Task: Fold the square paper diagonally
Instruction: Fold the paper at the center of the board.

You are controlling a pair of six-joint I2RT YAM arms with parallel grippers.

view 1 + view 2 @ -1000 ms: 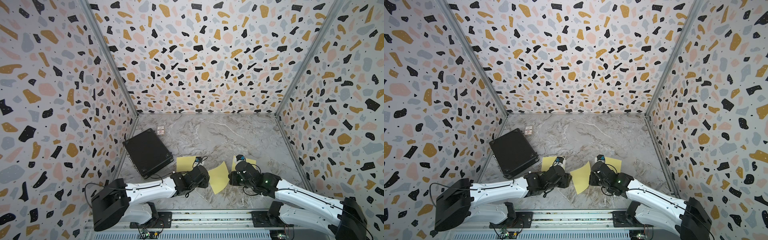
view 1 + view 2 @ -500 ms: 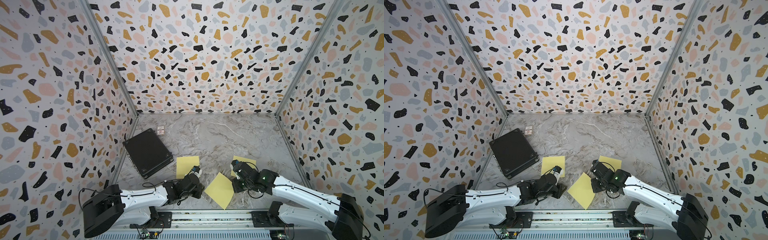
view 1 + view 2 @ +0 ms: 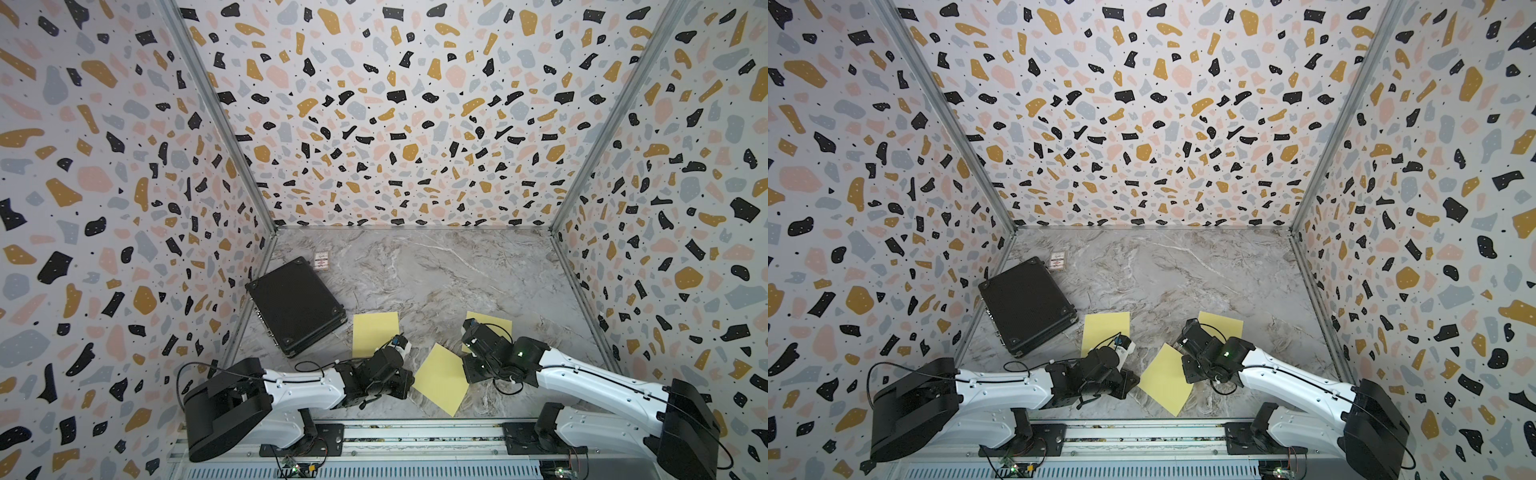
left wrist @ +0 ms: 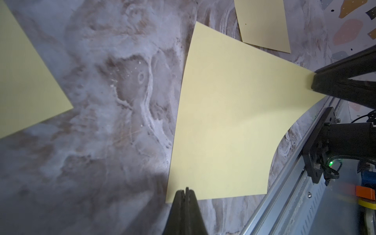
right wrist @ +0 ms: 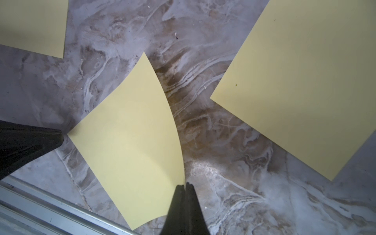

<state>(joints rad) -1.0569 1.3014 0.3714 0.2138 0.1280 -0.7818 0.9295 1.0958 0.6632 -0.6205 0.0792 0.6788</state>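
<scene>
The right claw (image 5: 185, 186) is pinching one corner of the square paper (image 3: 440, 378), and the left claw is shut beside the opposite corner; next, one corner needs carrying onto the other.

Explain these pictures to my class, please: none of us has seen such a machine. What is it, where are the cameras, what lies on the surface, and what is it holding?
It is a robot with two white and black arms, each ending in a two-fingered gripper. Both top views look down from above the walled, marble-patterned table. The two close-up pictures come from cameras on the arms' wrists.

On the table lie three yellow square papers, a black case and a small card.

The left gripper is shut beside one corner of the middle paper. The right gripper is shut on the opposite corner. The sheet bows slightly between them and is not yet folded. The other papers, one near the case and one partly behind the right arm, lie flat.
</scene>
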